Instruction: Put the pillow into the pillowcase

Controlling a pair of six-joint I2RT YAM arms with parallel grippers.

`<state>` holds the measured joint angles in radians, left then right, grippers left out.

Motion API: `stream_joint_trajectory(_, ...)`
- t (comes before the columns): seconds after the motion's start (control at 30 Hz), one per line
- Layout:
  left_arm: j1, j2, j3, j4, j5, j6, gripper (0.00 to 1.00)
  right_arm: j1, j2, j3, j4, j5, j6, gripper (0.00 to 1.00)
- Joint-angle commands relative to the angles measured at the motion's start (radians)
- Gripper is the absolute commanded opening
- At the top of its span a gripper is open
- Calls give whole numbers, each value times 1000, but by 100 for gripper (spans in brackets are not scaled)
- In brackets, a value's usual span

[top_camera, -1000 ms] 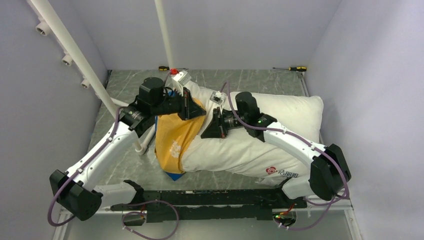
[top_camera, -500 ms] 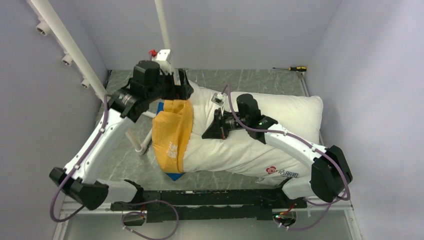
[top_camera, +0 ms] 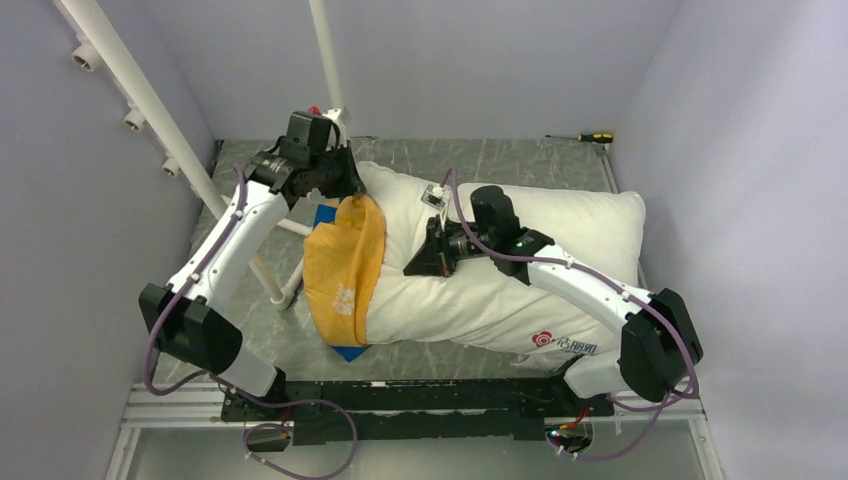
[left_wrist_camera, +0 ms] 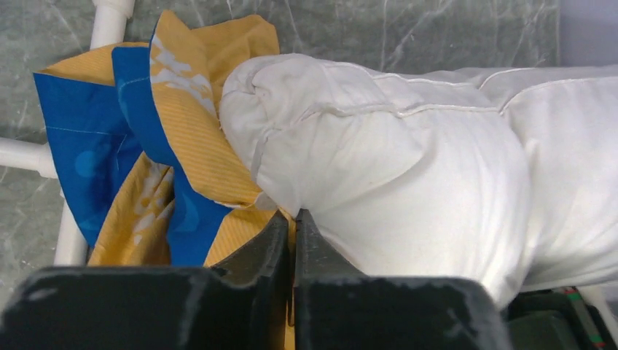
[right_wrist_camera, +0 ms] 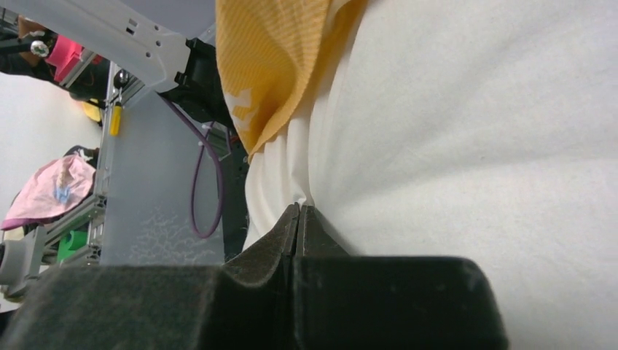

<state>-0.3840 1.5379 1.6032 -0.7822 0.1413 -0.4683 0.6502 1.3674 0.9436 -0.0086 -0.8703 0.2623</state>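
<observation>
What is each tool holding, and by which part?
The left tool pinches the pillowcase at its yellow edge beside the pillow corner; the right tool pinches a fabric fold on the pillow's upper face.

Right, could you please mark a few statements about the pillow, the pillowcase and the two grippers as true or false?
1. The pillowcase covers the whole pillow. False: only the pillow's left end is inside, and most of it is bare.
2. The right gripper pinches the pillow's white fabric. True.
3. From above, the pillowcase shows mostly blue. False: it shows mostly yellow-orange.
4. A screwdriver lies at the table's far edge. True.
5. The left gripper hangs wide open over bare table. False: its jaws are nearly together at the pillowcase's edge.
</observation>
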Motion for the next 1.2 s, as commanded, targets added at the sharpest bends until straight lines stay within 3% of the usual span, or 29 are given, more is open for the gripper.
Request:
stream_joint_trajectory(0.0,-3,-90,22,-20,-12,3,6,6,28,6,-132,5,-9,0)
stream_joint_trajectory(0.1,-3,-111,47,-51,-49,22,16,6,30,12,-135,8,-8,0)
stream_joint_trajectory(0.27,4,-127,47,-81,-15,19,69,6,33,32,-135,17,0,0)
stream_joint_trajectory(0.37,4,-123,32,-63,41,-2,75,6,38,40,-128,12,8,0)
stream_joint_trajectory(0.5,4,-97,15,-29,113,-26,72,6,46,45,-129,8,11,0)
stream_joint_trajectory(0.57,4,-79,14,-41,114,-26,64,5,37,45,-132,26,12,0)
stream_joint_trajectory(0.6,4,-70,16,-50,105,-23,52,6,30,45,-133,38,12,0)
stream_joint_trajectory(0.7,4,-66,18,-56,69,-13,3,6,-3,59,-150,88,13,5)
stream_joint_trajectory(0.8,5,-93,10,-35,10,-10,0,4,-32,104,-177,149,-6,43)
stream_joint_trajectory(0.9,6,-115,3,-12,0,-4,0,-12,-53,171,-164,182,-10,68)
stream_joint_trajectory(1.07,6,-125,-21,10,19,-8,0,-48,-31,298,-114,269,-3,86)
stream_joint_trajectory(1.17,7,-127,-35,13,11,-6,0,-111,58,406,-109,302,28,89)
